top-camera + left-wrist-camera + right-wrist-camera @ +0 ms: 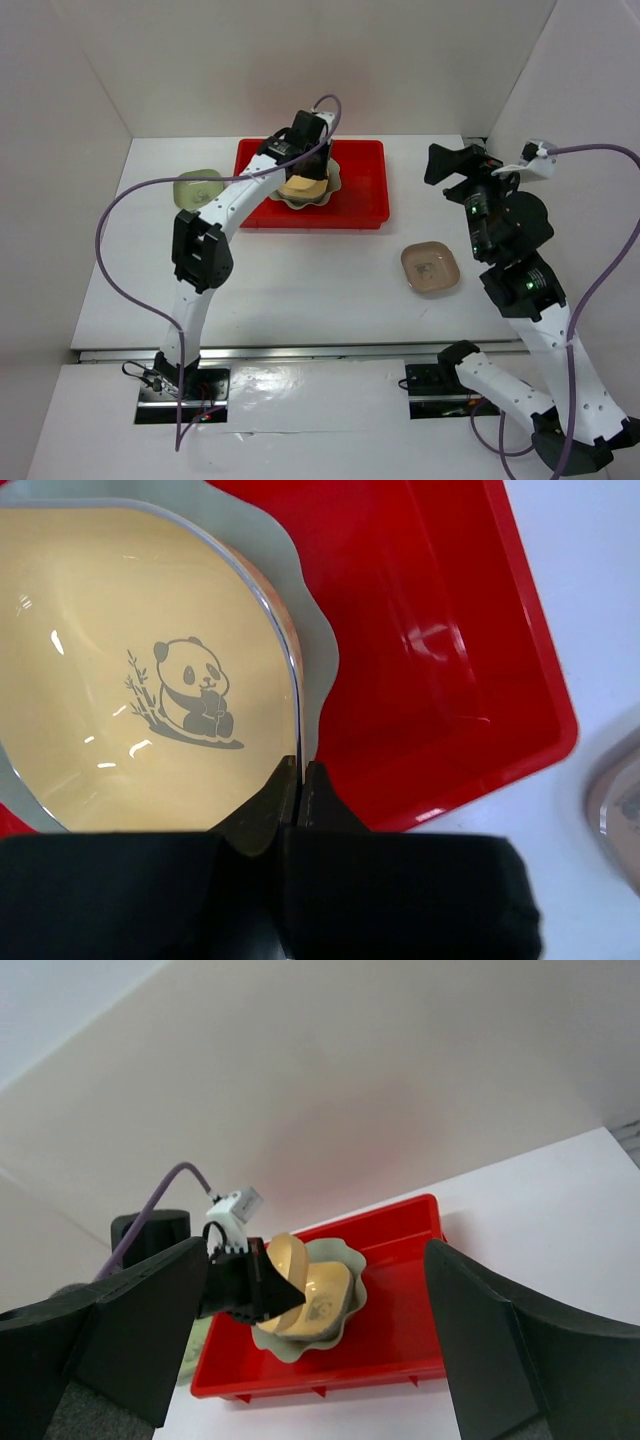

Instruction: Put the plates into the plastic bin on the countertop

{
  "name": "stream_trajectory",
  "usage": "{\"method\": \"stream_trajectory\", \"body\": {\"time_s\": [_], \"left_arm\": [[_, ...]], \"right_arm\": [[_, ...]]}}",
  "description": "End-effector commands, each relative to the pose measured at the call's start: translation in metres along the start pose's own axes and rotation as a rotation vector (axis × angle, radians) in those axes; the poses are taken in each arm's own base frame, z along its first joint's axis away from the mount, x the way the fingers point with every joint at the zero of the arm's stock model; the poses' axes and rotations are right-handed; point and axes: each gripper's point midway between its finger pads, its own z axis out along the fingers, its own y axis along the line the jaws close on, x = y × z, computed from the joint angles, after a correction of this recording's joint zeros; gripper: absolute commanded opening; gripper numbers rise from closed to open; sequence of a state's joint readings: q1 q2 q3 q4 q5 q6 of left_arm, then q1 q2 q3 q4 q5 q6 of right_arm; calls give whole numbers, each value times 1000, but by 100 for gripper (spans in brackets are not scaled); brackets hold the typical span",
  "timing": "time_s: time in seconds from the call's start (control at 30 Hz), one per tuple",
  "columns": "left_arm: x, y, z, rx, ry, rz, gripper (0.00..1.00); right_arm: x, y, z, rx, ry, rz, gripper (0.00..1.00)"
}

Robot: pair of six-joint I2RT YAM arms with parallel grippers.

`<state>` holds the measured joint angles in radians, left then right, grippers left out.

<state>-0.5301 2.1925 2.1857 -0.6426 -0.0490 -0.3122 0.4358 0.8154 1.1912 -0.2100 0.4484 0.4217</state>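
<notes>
Left gripper point(300, 785) clenched on yellow plate point(120, 680) rim; I hold it tilted directly above scalloped dish point(312, 640) inside bin point(430, 680). Right gripper point(442, 166) released.

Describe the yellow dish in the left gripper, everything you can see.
The yellow dish is a glossy, plastic-looking rounded square with a thin pale rim and a grey panda-with-bamboo print inside. The left gripper is shut on its rim. In the right wrist view it looks tilted, gripped edge raised. It is above the pale green scalloped dish inside the red bin; contact below is unclear.
</notes>
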Motion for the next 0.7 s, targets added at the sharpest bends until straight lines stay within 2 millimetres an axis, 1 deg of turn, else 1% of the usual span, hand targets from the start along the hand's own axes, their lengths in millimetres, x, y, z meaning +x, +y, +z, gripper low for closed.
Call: {"method": "stream_trajectory", "body": {"time_s": [0.0,0.03,0.07,0.13,0.17,0.2,0.23,0.27,0.33,0.37,0.4,0.47,0.5,0.6,0.67], "left_arm": [[-55,1,1,10,-173,80,0],[-56,0,4,19,-175,92,0],[-61,1,4,11,-188,100,0],[-62,4,9,-7,-191,121,0],[-60,13,14,-29,-185,126,0],[-56,15,19,-32,-175,135,0],[-59,14,19,-31,-186,144,0],[-57,21,23,-40,-178,139,0],[-55,19,30,-30,-174,129,0],[-56,26,30,-39,-175,123,0],[-52,26,35,-39,-165,108,0],[-52,25,35,-38,-165,92,0],[-43,27,43,-41,-143,82,0],[-36,30,46,-55,-127,73,0],[-27,34,54,-70,-106,73,0]], "right_arm": [[11,-5,3,23,38,-42,95],[14,-5,5,27,46,-46,95],[15,-3,5,16,51,-46,95],[11,-2,4,12,44,-42,95],[12,0,4,4,48,-42,95],[17,0,4,0,60,-45,95],[17,0,4,-1,60,-45,95],[17,0,4,-1,60,-45,95],[16,3,4,-14,57,-40,95],[16,3,4,-14,57,-40,95],[20,2,5,-10,64,-44,95],[24,1,7,-6,73,-49,95],[24,1,7,-6,73,-49,95],[28,3,9,-12,86,-43,95],[27,6,9,-23,82,-39,95]]}}
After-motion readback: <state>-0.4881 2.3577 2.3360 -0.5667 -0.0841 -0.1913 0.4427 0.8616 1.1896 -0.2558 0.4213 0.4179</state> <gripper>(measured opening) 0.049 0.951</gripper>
